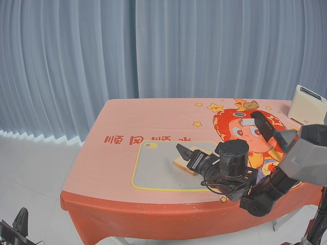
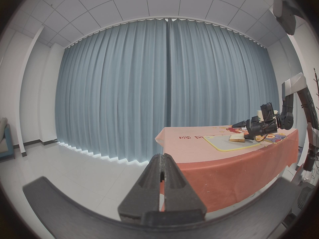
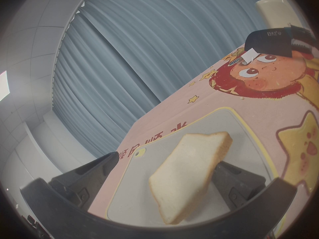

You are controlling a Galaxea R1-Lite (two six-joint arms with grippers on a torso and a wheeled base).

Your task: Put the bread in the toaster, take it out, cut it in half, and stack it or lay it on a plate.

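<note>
Cutting board (image 1: 153, 170), bread (image 3: 189, 170), spread right gripper (image 1: 182, 152)

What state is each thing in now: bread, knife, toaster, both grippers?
bread: whole, uncut, on the cutting board
knife: lying on the table, unheld
toaster: upright, no bread sticking out
right gripper: open, around the bread
left gripper: shut, empty

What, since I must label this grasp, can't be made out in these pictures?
Head view, toaster: cut by the frame edge; slot contents unseen.
Head view, knife: handle partly hidden behind the right arm.
Head view, bread: partly under the right gripper; one slice or two, unclear.
Right wrist view: bread covers one finger, so contact there is unclear.
</note>
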